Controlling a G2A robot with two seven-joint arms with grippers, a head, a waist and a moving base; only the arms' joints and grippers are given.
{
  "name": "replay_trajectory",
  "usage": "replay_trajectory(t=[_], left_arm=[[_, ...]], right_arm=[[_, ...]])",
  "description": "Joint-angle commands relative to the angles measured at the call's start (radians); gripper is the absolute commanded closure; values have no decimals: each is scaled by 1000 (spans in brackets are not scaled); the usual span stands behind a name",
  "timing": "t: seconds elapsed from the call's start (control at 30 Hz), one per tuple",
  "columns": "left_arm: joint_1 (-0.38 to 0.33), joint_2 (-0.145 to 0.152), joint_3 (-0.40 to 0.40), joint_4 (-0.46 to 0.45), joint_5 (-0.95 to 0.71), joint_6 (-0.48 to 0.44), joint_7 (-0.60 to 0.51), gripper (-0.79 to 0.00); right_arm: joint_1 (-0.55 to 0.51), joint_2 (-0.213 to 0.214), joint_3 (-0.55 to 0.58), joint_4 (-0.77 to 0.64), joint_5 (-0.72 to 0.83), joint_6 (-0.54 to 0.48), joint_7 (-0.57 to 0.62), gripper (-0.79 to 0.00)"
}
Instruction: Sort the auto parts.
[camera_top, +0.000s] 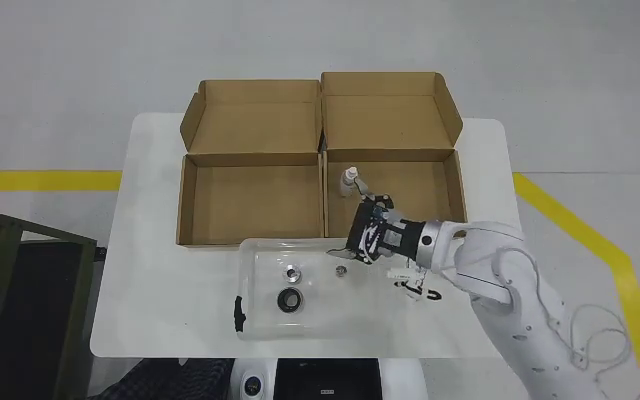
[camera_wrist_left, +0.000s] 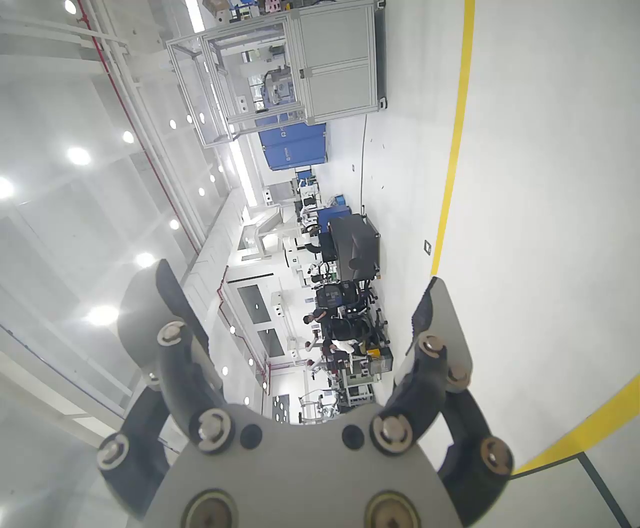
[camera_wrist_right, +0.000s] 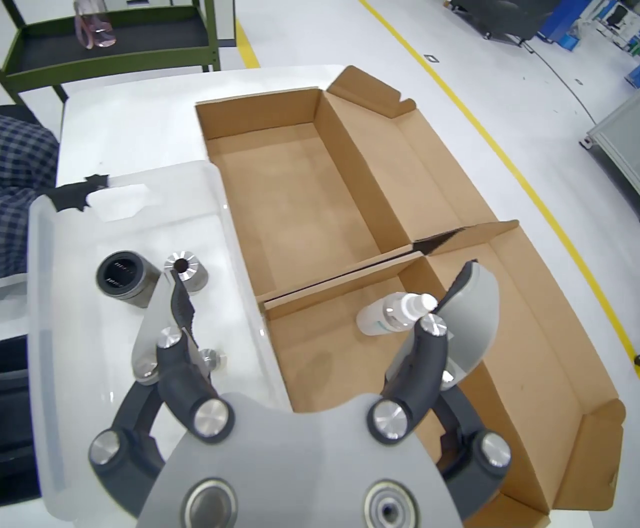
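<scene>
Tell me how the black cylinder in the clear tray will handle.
The black cylinder seems to stand on end in the tray, squat, so a push would likely slide it rather than tip it. It looks like rigid metal, probably heavy for its size. Its smooth wall might slip.

White bottle (camera_wrist_right: 387, 316) standing in right cardboard box (camera_wrist_right: 340, 375), black bearing (camera_wrist_right: 122, 275) and silver bushing (camera_wrist_right: 186, 269) standing in clear tray (camera_wrist_right: 50, 350)

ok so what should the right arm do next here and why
Probably shift the right gripper over the clear tray and lower onto the small silver part. Its jaws stand open and empty, the bottle already stands in a cardboard box, and that part looks nearest of those left in the tray.
</scene>
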Motion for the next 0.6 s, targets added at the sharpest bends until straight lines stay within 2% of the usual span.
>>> replay_trajectory(t=[0.0,0.33,0.57], left_arm=[[0,0,0,0,0,0,0,-785],[0,0,0,0,0,0,0,-785],[0,0,0,0,0,0,0,-785]], right_arm=[[-29,5,2,-24,-13,-22,11,-785],[-153,30,-19,-94,-110,-121,65,-785],[-174,37,-64,-89,-193,-136,73,-785]])
